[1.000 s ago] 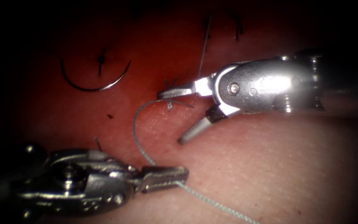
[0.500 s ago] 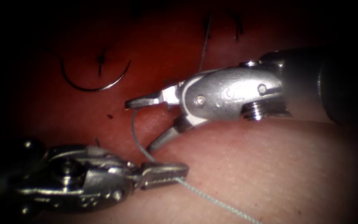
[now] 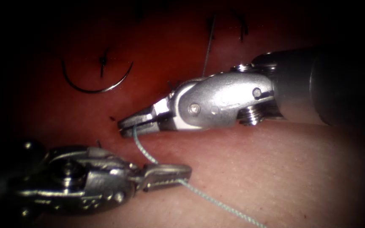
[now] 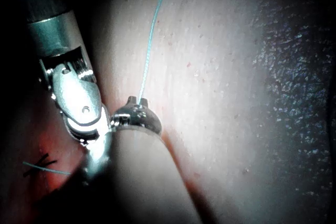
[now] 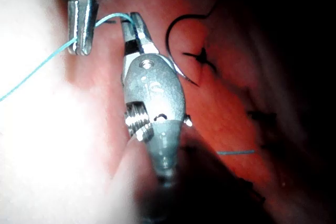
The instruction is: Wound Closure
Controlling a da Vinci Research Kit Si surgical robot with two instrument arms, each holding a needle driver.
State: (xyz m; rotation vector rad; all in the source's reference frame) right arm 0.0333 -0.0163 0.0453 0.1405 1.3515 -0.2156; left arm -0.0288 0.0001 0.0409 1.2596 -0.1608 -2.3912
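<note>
Nearest the endoscope, low on the left: left tool [image 3: 178, 175], jaws closed flat on the thread [image 3: 142, 145], which runs on past them as a pale strand toward the lower right over the tissue [image 3: 275, 169]. Seen in the right wrist view as well, left tool [image 5: 80, 30] clamped on the thread [image 5: 47, 61]

Just beyond, coming in from the right: right tool [image 3: 134, 125], jaws brought together on the same thread a short way above the left tool's grip; a short slack length spans the two tools. Right wrist view: right tool [image 5: 134, 27] pinching the strand at its tips

Behind the right tool: a dark stitch knot with short cut ends on the tissue, partly hidden by the tool body

Farther back, upper left: needle [image 3: 96, 86], lying free on the red-stained tissue, curve opening upward, held by neither tool, well apart from both; whether its tip enters the tissue cannot be told. Needle [image 5: 181, 43] also visible in the right wrist view

Farthest back: earlier dark stitches [image 3: 241, 27]
</note>
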